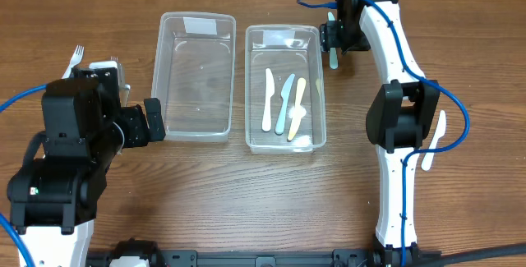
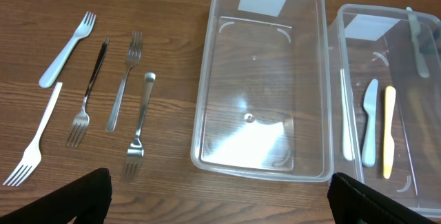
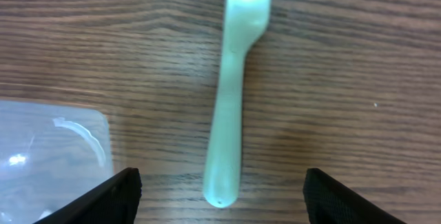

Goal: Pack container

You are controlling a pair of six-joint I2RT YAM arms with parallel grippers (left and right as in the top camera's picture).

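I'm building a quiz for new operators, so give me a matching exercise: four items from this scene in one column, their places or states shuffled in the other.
Items
1. yellow plastic knife
2. pale green plastic utensil
3. three metal forks
4. clear plastic tub beside the forks

Places or states
A. empty
B. on the wooden table, left of both tubs
C. inside the second clear tub, among other knives
D. alone on the table, just right of the second clear tub

Pairs: 1-C, 2-D, 3-B, 4-A

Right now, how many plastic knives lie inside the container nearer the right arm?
3, side by side in the clear container: white knife leftmost, blue knife in the middle, yellow knife rightmost. None appears hidden.
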